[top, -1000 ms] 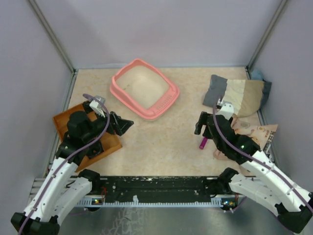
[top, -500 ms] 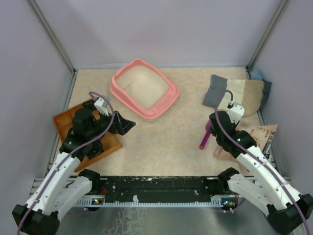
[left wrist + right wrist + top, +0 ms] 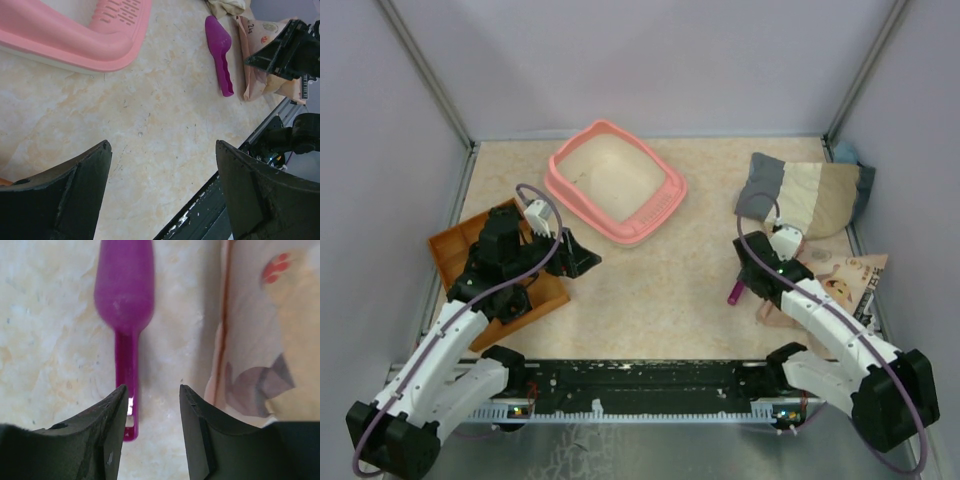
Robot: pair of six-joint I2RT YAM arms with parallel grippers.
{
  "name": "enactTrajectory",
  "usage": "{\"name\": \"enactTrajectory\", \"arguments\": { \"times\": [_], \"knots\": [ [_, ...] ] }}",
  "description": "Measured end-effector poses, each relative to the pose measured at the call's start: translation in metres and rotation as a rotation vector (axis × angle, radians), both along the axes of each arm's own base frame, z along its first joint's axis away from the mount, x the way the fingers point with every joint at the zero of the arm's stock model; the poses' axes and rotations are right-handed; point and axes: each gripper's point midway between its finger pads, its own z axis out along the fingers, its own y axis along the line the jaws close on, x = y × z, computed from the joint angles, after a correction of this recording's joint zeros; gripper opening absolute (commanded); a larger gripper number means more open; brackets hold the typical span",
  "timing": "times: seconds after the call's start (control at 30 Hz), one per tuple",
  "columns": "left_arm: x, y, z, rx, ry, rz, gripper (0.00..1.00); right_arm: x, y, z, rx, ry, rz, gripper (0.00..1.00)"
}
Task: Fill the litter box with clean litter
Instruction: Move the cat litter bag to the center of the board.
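Litter box (image 3: 655, 208): a salmon-pink tray, seated flat on the table (image 3: 660, 300) at the far centre-left. It is turned at an angle to the table edges, with a slotted panel along its near-right rim. Its inside shows pale beige from above; what fills it cannot be told. Left gripper (image 3: 162, 150): hovers over bare table just on the near side of the box's near corner, not touching it. Its arm reaches over the orange compartmented tray (image 3: 445, 248) at the left edge. Its two fingers are spread wide, and only the marbled table surface shows in the gap. Right gripper (image 3: 152, 390): pointed down at the right side of the table, over the magenta scoop (image 3: 124, 295). The scoop lies flat, bowl toward the far side and handle toward the near edge. The fingers stand partly apart. The handle's end lies in the gap close beside one finger; whether it touches that finger cannot be told. The other finger is clear of it, so the scoop is not pinched. Beige printed paper bag (image 3: 260, 340): lies flat just to the right of the scoop, near it but apart. Grey-and-cream cushion (image 3: 810, 195): at the far right, beyond the bag, well apart from the litter box.
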Motion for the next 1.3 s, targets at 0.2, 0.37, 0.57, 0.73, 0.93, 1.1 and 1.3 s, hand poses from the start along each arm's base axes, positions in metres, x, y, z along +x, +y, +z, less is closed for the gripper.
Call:
{"name": "enactTrajectory", "arguments": {
  "times": [0.2,0.37,0.57,0.73,0.93,1.1,1.3],
  "knots": [
    [-0.004,-0.006,0.003,0.000,-0.009,-0.029,0.88,0.017,-0.051,0.040,-0.006,-0.094,-0.280,0.54],
    [-0.005,-0.013,-0.002,0.013,0.010,-0.062,0.88,0.008,-0.110,0.059,-0.027,-0.156,-0.523,0.57],
    [-0.006,-0.019,-0.006,0.023,0.022,-0.098,0.88,-0.011,-0.183,0.076,-0.107,-0.190,-0.762,0.66],
    [-0.008,-0.021,-0.006,0.026,0.015,-0.120,0.88,-0.016,-0.228,0.077,-0.094,-0.218,-0.854,0.67],
    [-0.010,-0.021,-0.008,0.037,0.005,-0.140,0.89,-0.007,-0.233,0.058,-0.089,-0.218,-0.773,0.75],
    [-0.012,-0.020,-0.012,0.053,0.012,-0.147,0.89,-0.016,-0.241,0.046,-0.114,-0.180,-0.764,0.83],
    [-0.012,-0.020,-0.013,0.055,0.017,-0.152,0.89,-0.020,-0.258,0.043,-0.120,-0.184,-0.798,0.85]
  ]
}}
